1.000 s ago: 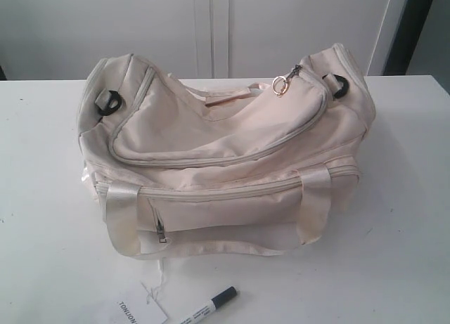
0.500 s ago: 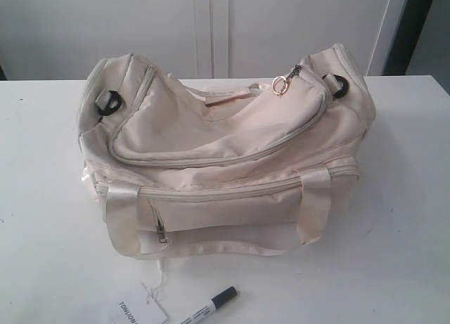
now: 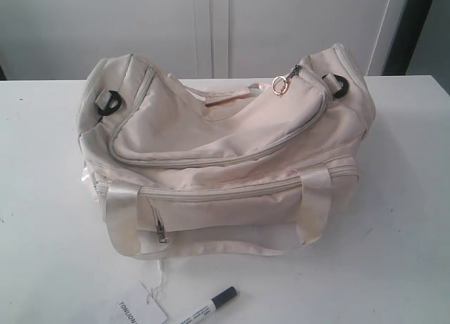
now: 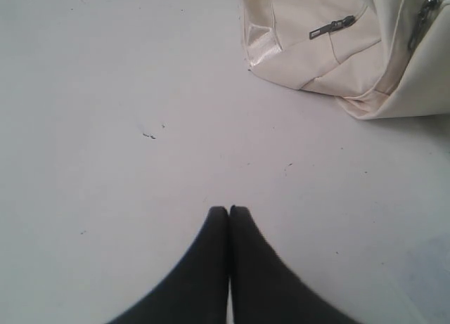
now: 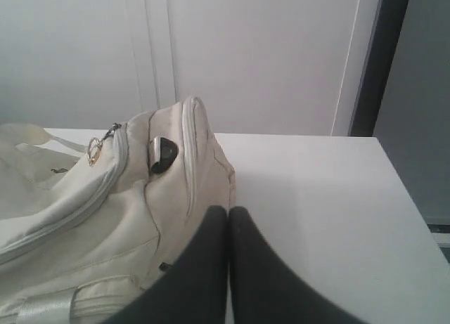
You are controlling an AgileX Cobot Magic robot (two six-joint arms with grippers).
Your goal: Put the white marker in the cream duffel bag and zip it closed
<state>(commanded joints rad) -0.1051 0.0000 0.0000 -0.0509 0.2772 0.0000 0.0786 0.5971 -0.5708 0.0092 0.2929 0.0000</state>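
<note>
Three cameras, one bag.
The exterior view looks down on the whole cream duffel bag (image 3: 225,148) from its front; the left wrist faces the table (image 4: 105,127) close up (only a bag corner), and the right wrist looks level past the bag's end.

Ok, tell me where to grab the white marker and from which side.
Likely best: take the white marker mid-barrel, from straight above, closing across its width. It lies flat on the table, slim, with the paper tag close beside it.
</note>
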